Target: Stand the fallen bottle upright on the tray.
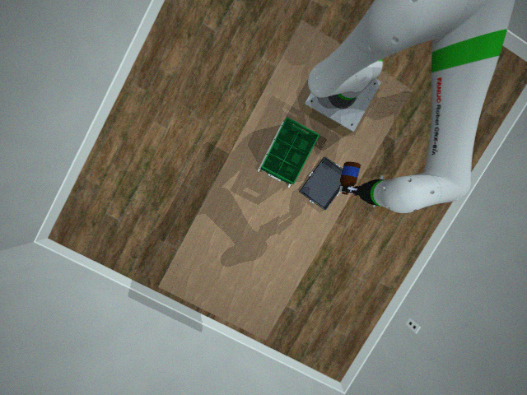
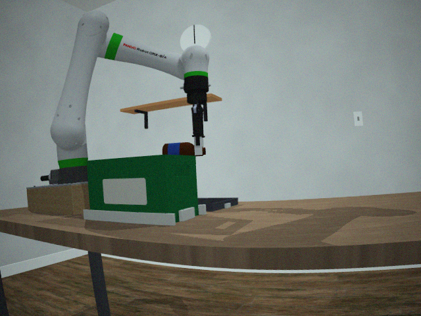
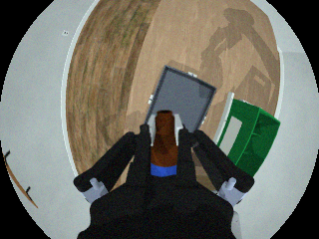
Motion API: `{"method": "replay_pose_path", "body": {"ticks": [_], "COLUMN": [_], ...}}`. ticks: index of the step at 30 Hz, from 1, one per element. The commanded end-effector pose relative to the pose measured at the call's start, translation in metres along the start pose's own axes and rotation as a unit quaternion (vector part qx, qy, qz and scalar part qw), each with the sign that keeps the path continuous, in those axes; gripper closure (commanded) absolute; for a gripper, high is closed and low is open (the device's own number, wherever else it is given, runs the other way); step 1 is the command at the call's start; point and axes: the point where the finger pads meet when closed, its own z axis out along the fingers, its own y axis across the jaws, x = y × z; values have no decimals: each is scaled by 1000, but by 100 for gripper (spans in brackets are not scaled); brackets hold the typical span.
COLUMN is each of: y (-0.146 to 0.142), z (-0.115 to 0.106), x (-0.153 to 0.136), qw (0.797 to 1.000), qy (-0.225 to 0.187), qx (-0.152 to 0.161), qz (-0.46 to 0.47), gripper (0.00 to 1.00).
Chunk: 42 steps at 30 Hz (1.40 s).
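My gripper (image 1: 347,188) (image 2: 198,149) (image 3: 164,120) is shut on the neck end of a brown bottle (image 1: 350,173) (image 2: 177,149) (image 3: 163,146) with a blue label. The bottle hangs level in the air, well above the table. The dark grey tray (image 1: 319,183) (image 2: 217,202) (image 3: 185,96) lies flat on the table below, and the bottle is over its edge on the arm's side. The green crate (image 1: 290,150) (image 2: 143,185) (image 3: 254,134) stands beside the tray.
The arm's base plate (image 1: 361,111) sits on the table behind the crate. A wooden shelf (image 2: 163,103) juts from the back wall at gripper height. The table top (image 2: 272,224) stretches wide in front of the tray.
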Motion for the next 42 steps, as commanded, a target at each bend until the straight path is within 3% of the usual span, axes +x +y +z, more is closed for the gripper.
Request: {"method": "replay_pose_path", "body": {"ticks": [1,42], "y": [0,0], "z": [0,0], "x": [0,0], "qw": [1000,991], "qy": [0,0], "qx": [0,0], "qz": [0,131], "gripper": [100,100]}}
